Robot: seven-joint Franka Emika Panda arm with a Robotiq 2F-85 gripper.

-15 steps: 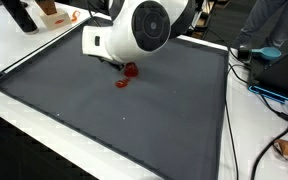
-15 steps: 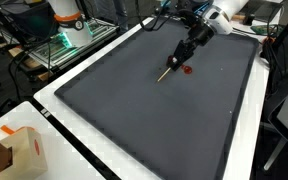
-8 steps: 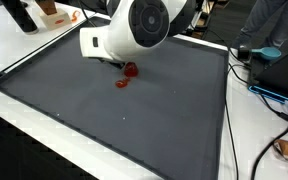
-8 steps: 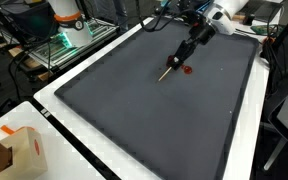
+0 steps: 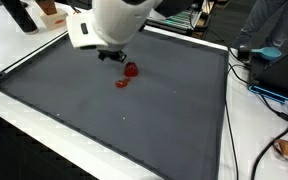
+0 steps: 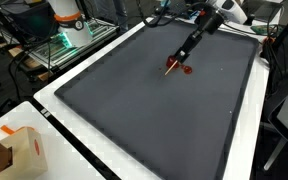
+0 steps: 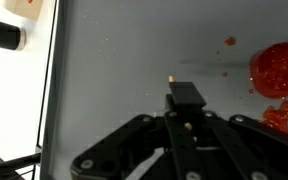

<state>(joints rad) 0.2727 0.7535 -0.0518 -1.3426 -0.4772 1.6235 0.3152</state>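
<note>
My gripper (image 7: 184, 118) is shut on a thin pale stick-like tool (image 7: 185, 97), seen end-on in the wrist view with a small gold tip. In an exterior view the tool (image 6: 182, 54) slants down from the gripper (image 6: 205, 24) to the dark grey mat (image 6: 134, 110), its pale tip just beside a red mark (image 6: 187, 70). In an exterior view the white arm hides most of the gripper (image 5: 110, 55), which hangs above the mat (image 5: 74, 100) left of two red blobs (image 5: 130, 71). The wrist view shows a round red blob (image 7: 280, 66) and smears at the right.
The mat lies on a white table (image 6: 54, 95). A cardboard box (image 6: 11, 150) stands at its near corner. Cables and blue gear (image 5: 269, 60) lie beside the mat, with equipment (image 6: 69, 18) behind it.
The arm has swung left and risen. The tool has risen with it.
</note>
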